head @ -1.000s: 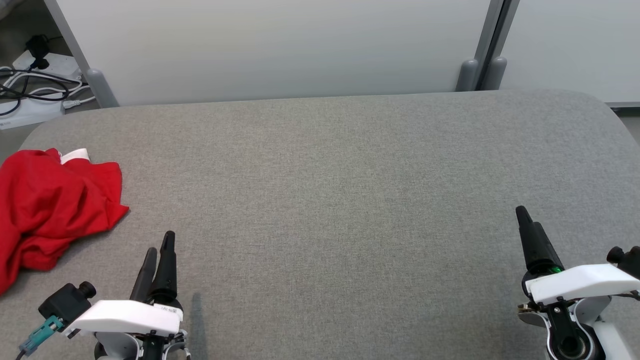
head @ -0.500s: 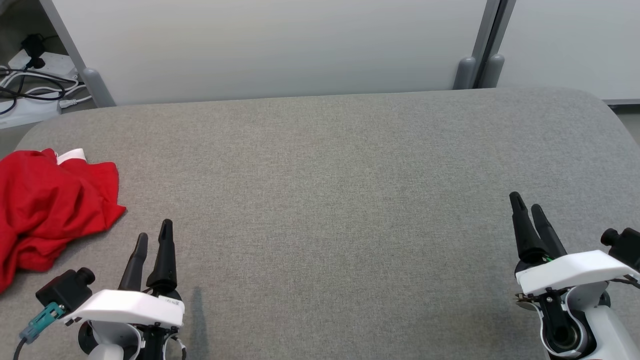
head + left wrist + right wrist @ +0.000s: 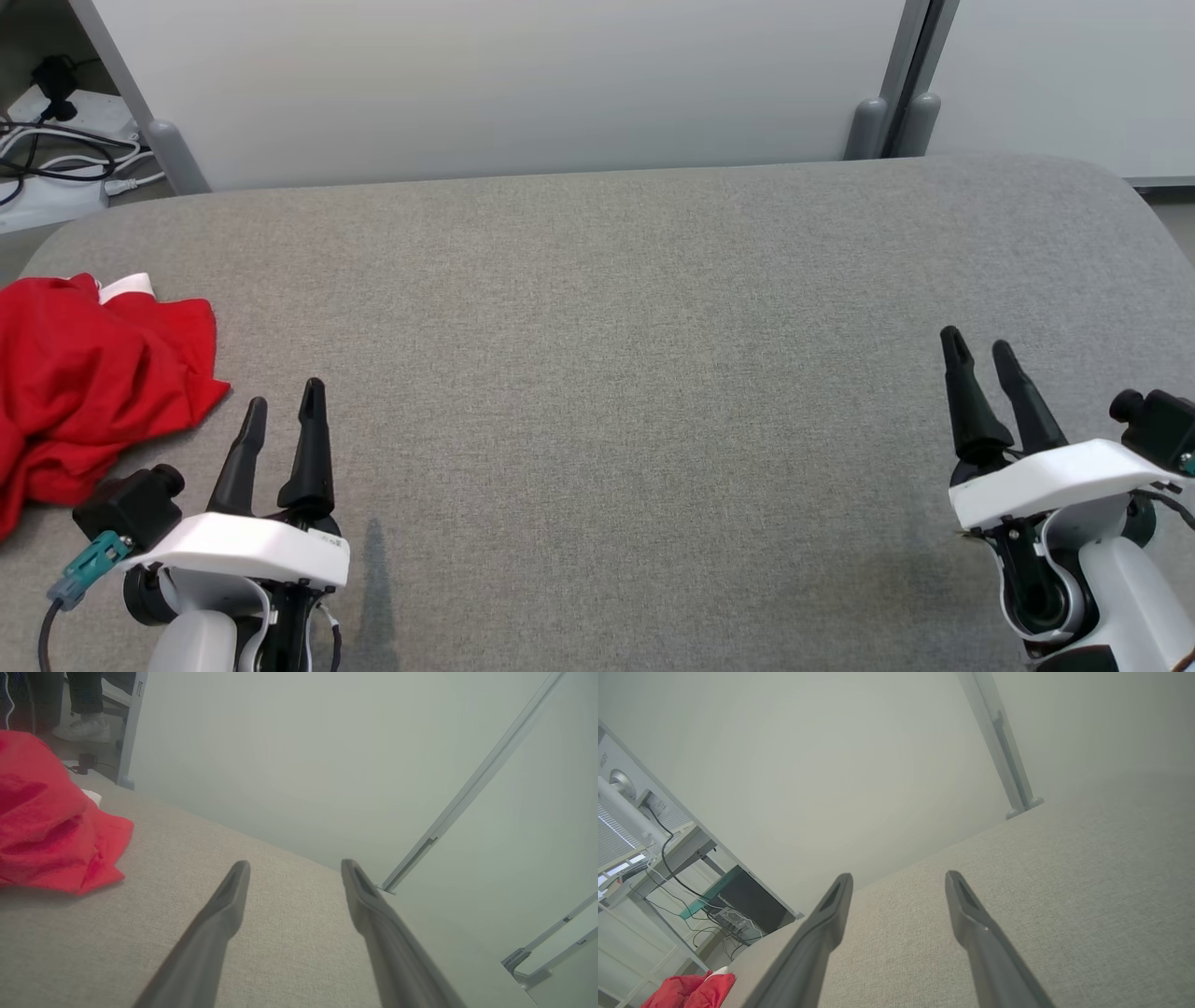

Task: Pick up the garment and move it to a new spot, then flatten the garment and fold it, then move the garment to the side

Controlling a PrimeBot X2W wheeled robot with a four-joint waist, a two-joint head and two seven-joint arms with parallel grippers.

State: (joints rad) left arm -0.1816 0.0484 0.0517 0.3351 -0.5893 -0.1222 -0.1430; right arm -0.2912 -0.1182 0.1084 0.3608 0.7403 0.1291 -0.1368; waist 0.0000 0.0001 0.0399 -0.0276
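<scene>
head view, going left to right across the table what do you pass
red garment → left gripper, open → right gripper, open. All three sit over the grey table, with a wide bare stretch of it between the two grippers.

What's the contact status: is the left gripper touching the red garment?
Apart. The left wrist view shows bare grey table between the open left gripper and the red garment.
</scene>
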